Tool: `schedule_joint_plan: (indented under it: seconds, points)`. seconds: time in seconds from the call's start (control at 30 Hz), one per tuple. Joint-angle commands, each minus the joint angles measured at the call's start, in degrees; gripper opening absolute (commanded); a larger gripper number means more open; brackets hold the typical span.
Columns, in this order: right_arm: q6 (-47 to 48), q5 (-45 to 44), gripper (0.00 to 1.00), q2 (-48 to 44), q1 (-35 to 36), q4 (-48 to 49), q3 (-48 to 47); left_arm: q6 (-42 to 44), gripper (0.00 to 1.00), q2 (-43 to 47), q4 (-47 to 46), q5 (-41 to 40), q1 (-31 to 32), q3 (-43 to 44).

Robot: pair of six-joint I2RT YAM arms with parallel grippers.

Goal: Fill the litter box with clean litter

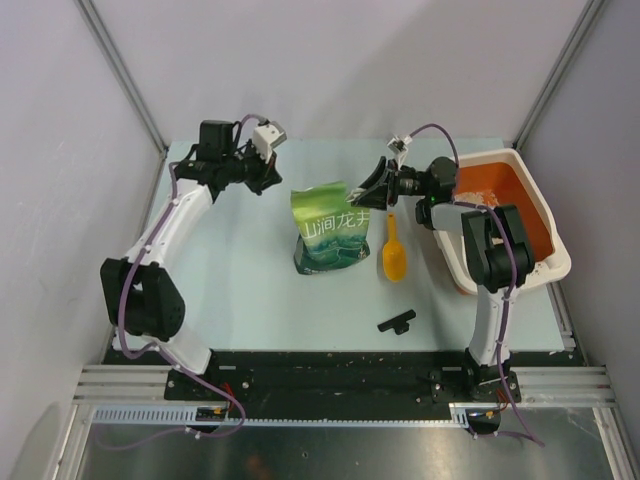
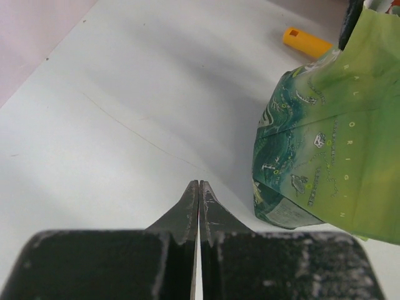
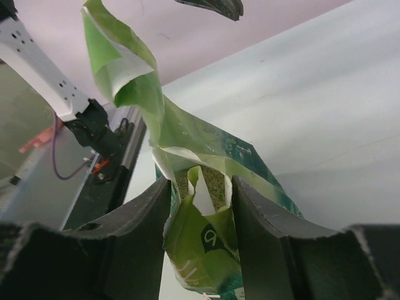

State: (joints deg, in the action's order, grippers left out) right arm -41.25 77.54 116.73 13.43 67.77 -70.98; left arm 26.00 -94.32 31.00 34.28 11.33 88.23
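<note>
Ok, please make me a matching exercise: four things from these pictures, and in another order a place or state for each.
1 litter box
2 green bag
3 orange scoop
4 left gripper

a between bag and litter box
b jaws shut, holding nothing
c right edge of the table
d middle of the table

Pairs: 1-c, 2-d, 3-a, 4-b

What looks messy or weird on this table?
The green bag has its top ripped open and twisted. The litter box sits crooked at the right edge of the table and seems to poke past it. A small black piece lies alone near the front.
</note>
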Motion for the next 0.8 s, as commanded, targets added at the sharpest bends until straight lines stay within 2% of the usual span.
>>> schedule_joint_plan:
  seconds: [0.0,0.1,0.2,0.23,0.3,0.37,0.4,0.43,0.47,0.57,0.67,0.77]
  points:
    - [-13.5,2.1,0.45,2.9,0.5,17.7,0.0,1.9,0.0,4.5,0.8,-0.4,-0.1,-2.4]
    - [-14.6,2.3,0.44,3.2,0.3,19.3,0.0,2.1,0.0,5.5,0.8,-0.8,-0.1,-3.3]
    - [-14.4,1.1,0.35,3.2,0.2,19.1,0.0,2.1,0.0,6.5,0.8,-1.0,-0.1,-3.9]
    - [-13.9,1.1,0.24,3.2,0.2,18.6,0.0,2.0,0.0,6.7,1.0,-1.0,-0.1,-4.1]
    - [-13.6,0.2,0.12,3.2,-0.1,17.5,0.0,1.4,0.0,7.5,1.1,-0.6,-0.1,-4.6]
    - [-12.7,-1.2,0.07,2.7,-0.5,14.7,0.1,1.1,0.01,8.5,1.8,-0.1,-0.1,-4.9]
    - [-10.2,-1.7,0.02,2.2,-0.7,12.4,0.1,0.9,0.11,9.7,2.1,0.6,-0.1,-5.3]
    - [-8.3,-2.1,0.0,1.0,-0.9,7.8,0.1,1.0,0.17,10.4,3.1,1.0,-0.1,-5.5]
    - [-6.2,-3.3,0.0,0.0,-1.0,4.7,0.1,1.0,0.28,12.0,3.7,1.4,-0.1,-5.8]
    - [4.8,-5.2,0.0,-4.4,-1.2,-9.4,0.1,4.7,0.46,15.2,7.7,5.3,-0.2,-8.0]
    - [18.5,-6.4,0.0,-9.2,-0.7,-24.7,0.0,6.5,0.56,17.8,10.6,10.7,-0.2,-9.6]
    - [29.1,-7.1,0.0,-13.1,0.5,-38.2,0.0,6.3,0.61,17.3,10.5,19.0,0.1,-11.1]
